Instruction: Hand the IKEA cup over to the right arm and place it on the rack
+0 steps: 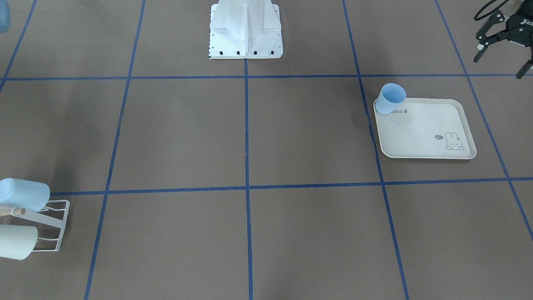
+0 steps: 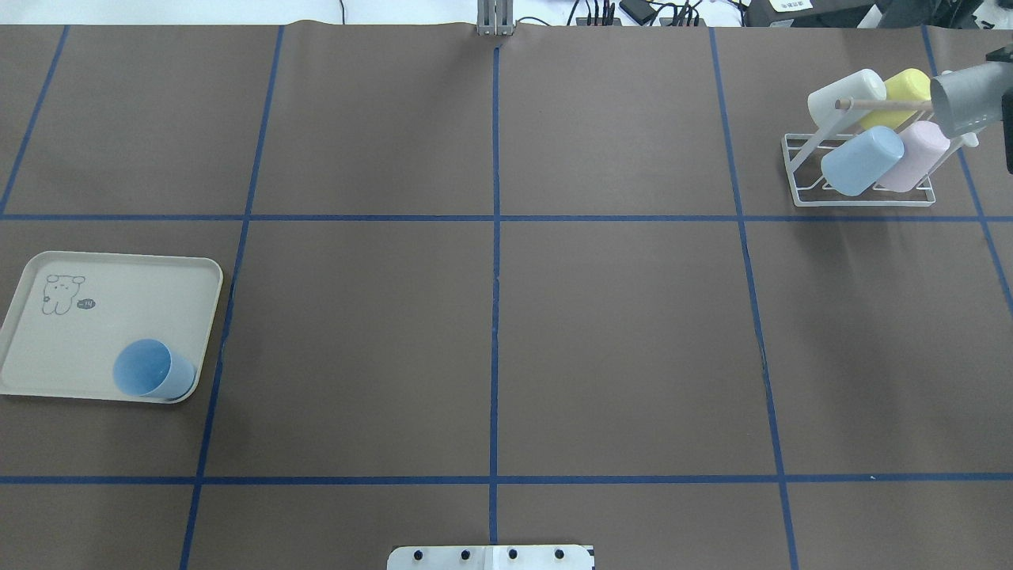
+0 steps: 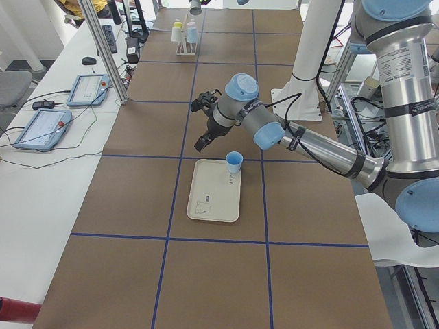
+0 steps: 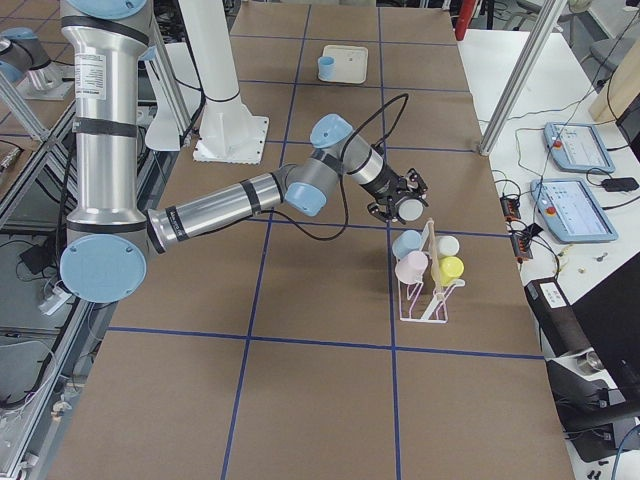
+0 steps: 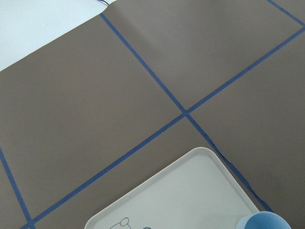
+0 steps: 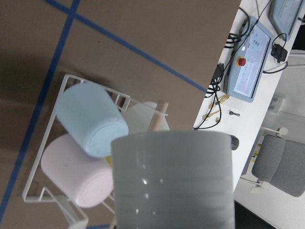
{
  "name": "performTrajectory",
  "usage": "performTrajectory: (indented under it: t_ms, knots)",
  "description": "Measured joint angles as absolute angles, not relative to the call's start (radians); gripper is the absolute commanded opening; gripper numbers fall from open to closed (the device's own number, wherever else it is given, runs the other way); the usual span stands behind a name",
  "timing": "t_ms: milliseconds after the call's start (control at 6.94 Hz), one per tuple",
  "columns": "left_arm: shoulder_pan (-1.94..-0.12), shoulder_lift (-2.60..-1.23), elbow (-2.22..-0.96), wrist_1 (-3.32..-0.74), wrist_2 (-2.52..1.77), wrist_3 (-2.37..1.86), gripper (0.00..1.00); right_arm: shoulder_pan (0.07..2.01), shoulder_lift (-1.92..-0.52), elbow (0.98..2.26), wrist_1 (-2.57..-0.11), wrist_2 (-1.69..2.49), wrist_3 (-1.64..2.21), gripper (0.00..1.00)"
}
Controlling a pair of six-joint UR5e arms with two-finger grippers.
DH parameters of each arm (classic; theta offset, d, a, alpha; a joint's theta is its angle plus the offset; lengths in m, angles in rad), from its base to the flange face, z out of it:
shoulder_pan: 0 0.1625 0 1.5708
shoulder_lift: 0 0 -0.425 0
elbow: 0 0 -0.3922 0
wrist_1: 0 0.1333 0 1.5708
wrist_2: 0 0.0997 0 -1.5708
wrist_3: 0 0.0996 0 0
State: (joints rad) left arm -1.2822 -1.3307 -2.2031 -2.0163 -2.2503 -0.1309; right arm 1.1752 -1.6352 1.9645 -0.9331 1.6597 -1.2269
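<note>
Right tool largely behind grey cup

Brown table gridded with blue tape; white side bench.

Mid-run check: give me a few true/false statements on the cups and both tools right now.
The right tool holds a grey cup near the rack. True.
The rack carries only two cups. False: four cups sit on it.
The blue cup on the tray lies on its side. False: it stands upright, mouth up.
The left tool is open and empty. True.
</note>
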Motion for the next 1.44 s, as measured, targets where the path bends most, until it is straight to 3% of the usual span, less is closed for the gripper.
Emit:
performTrajectory:
  t_ms: [577,1442]
  knots:
    - [-1.284,-1.330,-2.200,-2.016,-2.253,-0.135,1.00,1.156,-1.645,1.854,-0.927,1.361,-1.551,0.00]
    - [-1.281,-1.335,-2.197,-2.017,-2.255,-0.164,1.00,0.959,-1.662,1.738,-0.924,0.997,-1.558,0.00]
